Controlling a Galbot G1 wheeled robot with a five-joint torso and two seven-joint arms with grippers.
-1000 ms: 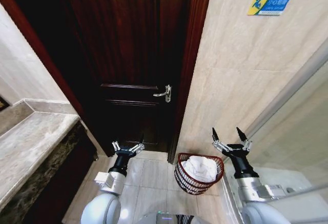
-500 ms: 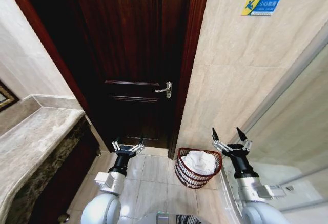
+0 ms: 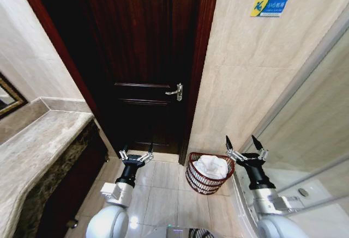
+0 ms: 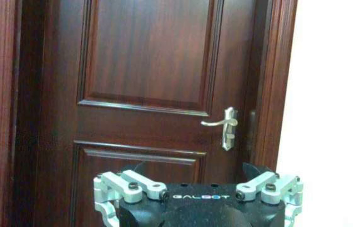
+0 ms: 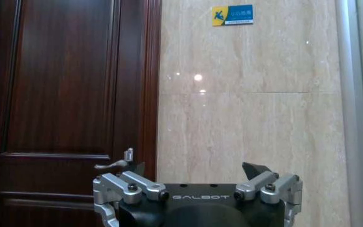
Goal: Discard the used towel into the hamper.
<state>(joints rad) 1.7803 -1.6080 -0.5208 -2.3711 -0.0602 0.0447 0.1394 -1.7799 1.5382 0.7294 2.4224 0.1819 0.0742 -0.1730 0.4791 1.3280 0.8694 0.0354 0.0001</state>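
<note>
Since the earlier frame the head camera had swung, sliding the stone counter [image 3: 38,145] right and slightly up; the hamper [image 3: 209,174] stood on the tiled floor by the dark door [image 3: 144,58], holding a white towel [image 3: 211,165]. Left gripper [image 3: 136,154] and right gripper [image 3: 244,142] hung empty, fingers spread apart

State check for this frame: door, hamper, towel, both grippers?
door: closed, handle level
hamper: upright on the floor by the wall
towel: white, bundled inside the hamper
left gripper: open, empty, raised before the door
right gripper: open, empty, beside the hamper
</note>
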